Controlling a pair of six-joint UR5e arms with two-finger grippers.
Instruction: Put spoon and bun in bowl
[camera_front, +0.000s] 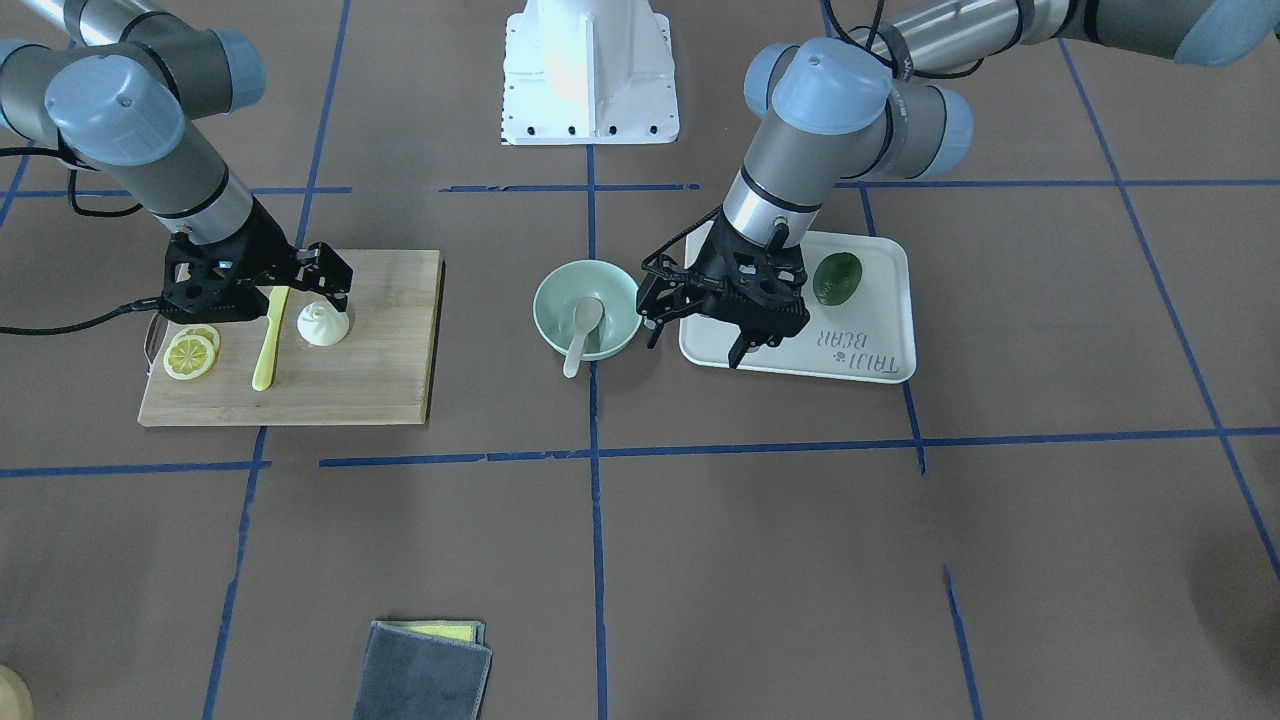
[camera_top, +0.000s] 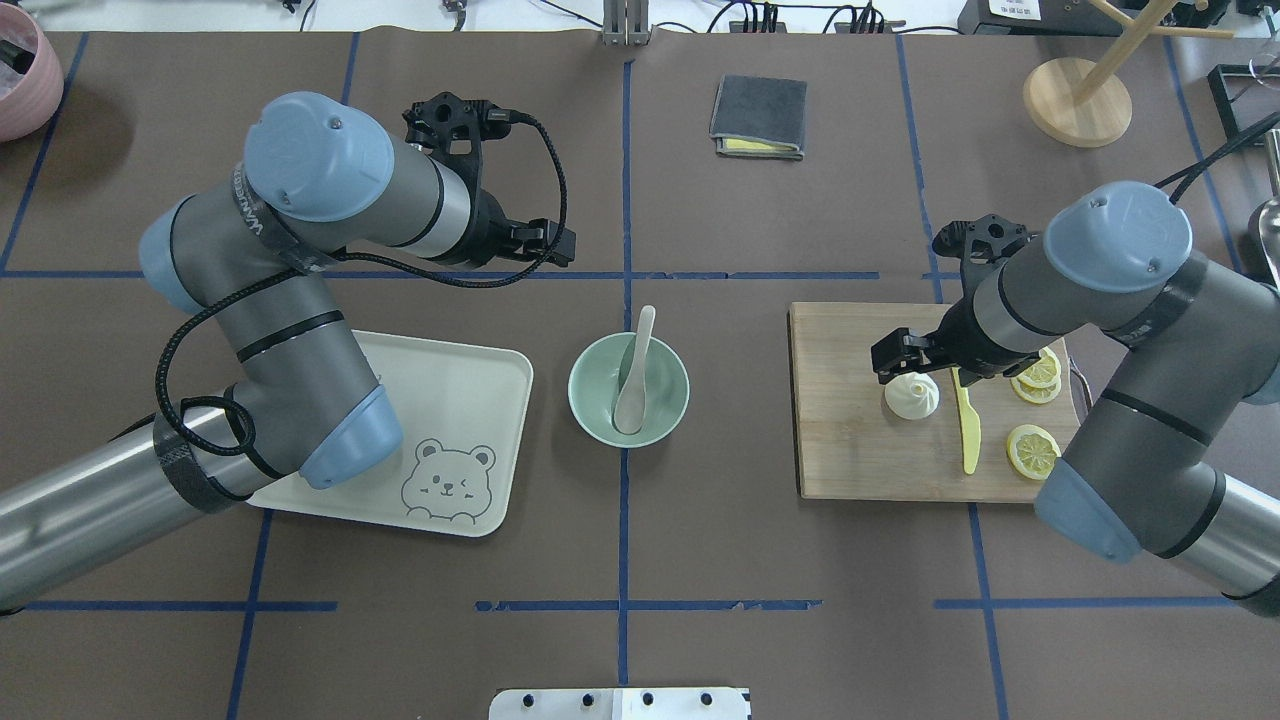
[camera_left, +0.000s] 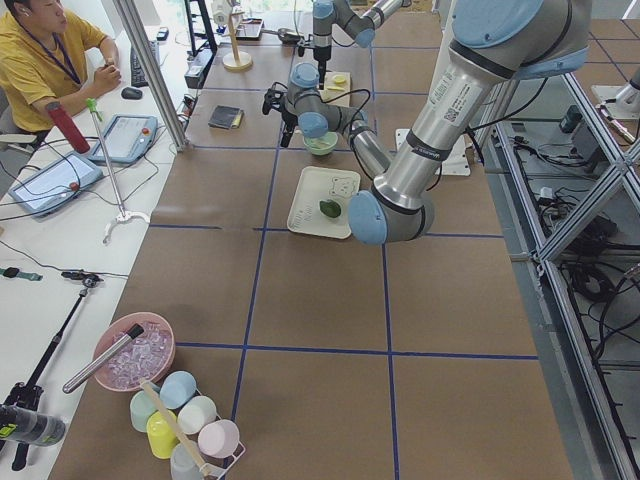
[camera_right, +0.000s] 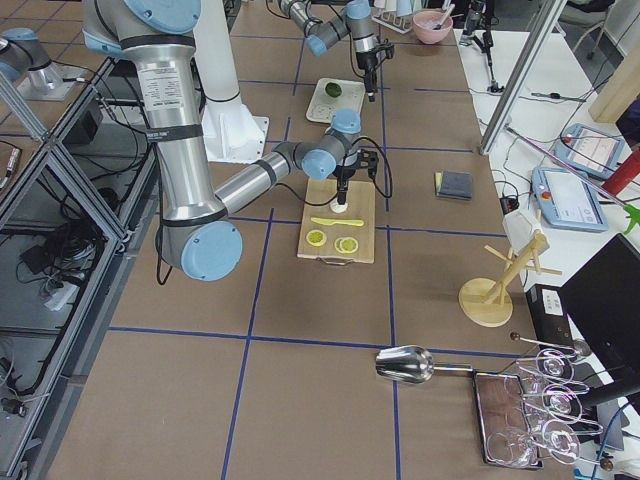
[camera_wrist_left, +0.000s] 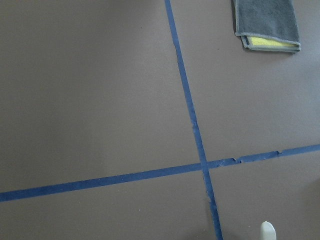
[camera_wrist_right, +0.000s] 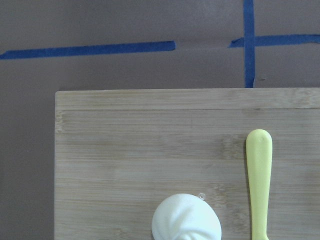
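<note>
The cream spoon (camera_front: 582, 325) lies with its scoop in the mint-green bowl (camera_front: 560, 290) and its handle leaning over the rim; both show in the overhead view, spoon (camera_top: 635, 375) and bowl (camera_top: 590, 395). The handle tip shows in the left wrist view (camera_wrist_left: 267, 231). The white bun (camera_front: 323, 325) sits on the wooden cutting board (camera_front: 380, 350), also in the right wrist view (camera_wrist_right: 186, 220). My right gripper (camera_top: 915, 362) is open, just above the bun. My left gripper (camera_front: 695, 345) is open and empty, between bowl and tray.
A yellow plastic knife (camera_front: 270, 335) and lemon slices (camera_front: 190, 352) lie on the board beside the bun. A white bear tray (camera_front: 870, 340) holds a green fruit (camera_front: 837, 278). A folded grey cloth (camera_front: 425, 670) lies on the table's operator side.
</note>
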